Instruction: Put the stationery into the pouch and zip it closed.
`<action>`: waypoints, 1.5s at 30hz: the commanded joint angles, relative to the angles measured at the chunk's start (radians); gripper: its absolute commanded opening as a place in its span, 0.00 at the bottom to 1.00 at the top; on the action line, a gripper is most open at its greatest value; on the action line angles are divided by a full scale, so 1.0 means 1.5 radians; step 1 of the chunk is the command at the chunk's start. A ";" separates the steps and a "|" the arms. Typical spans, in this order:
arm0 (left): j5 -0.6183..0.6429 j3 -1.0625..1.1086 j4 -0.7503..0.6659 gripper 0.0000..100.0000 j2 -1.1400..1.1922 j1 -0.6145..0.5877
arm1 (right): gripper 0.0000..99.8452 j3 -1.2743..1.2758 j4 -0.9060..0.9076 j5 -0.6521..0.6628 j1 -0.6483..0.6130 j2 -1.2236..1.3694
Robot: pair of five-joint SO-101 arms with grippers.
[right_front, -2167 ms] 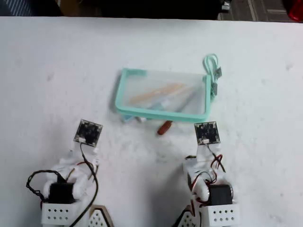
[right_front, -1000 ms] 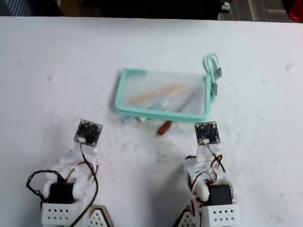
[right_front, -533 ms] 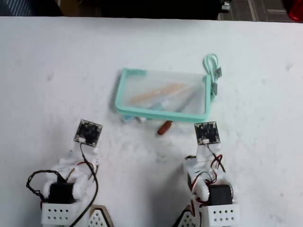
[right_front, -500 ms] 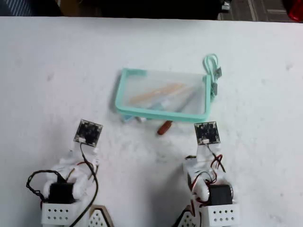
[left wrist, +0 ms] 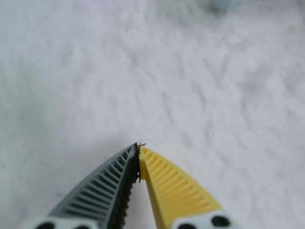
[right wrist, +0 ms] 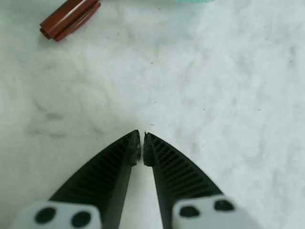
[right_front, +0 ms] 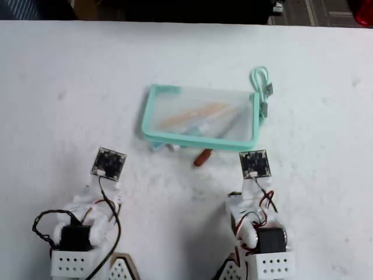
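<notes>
Mint-green trim frames the frosted, translucent plastic pouch (right_front: 201,119), which we see lying flat at mid-table on the white tabletop (right_front: 58,87). Orange and pale stick-shaped stationery (right_front: 195,114) shows through its wall. A short reddish-brown pen-like piece (right_front: 203,156) lies on the table just beside the pouch's near edge, outside it. Our left gripper (left wrist: 138,148) and right gripper (right wrist: 142,143) both sit over bare table on the near side of the pouch, apart from it. Each has its jaws clenched tip to tip on nothing.
</notes>
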 commanded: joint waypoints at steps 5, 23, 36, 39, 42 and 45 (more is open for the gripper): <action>0.007 -0.002 0.005 0.02 -0.006 -0.003 | 0.02 0.006 0.005 0.007 -0.002 -0.003; 0.004 -0.002 -0.057 0.02 -0.008 -0.006 | 0.02 0.006 -0.131 0.005 -0.018 -0.003; 0.007 -0.189 -0.199 0.02 -0.009 -0.006 | 0.02 0.006 -0.131 0.007 -0.018 -0.003; 0.004 -0.253 -0.176 0.02 -0.009 -0.003 | 0.02 0.006 -0.125 0.007 -0.018 0.002; 0.007 -0.293 -0.202 0.02 -0.009 0.004 | 0.02 0.006 -0.074 0.007 -0.022 -0.001; 0.005 -0.305 -0.258 0.02 -0.009 0.034 | 0.02 0.006 -0.058 0.007 -0.022 -0.003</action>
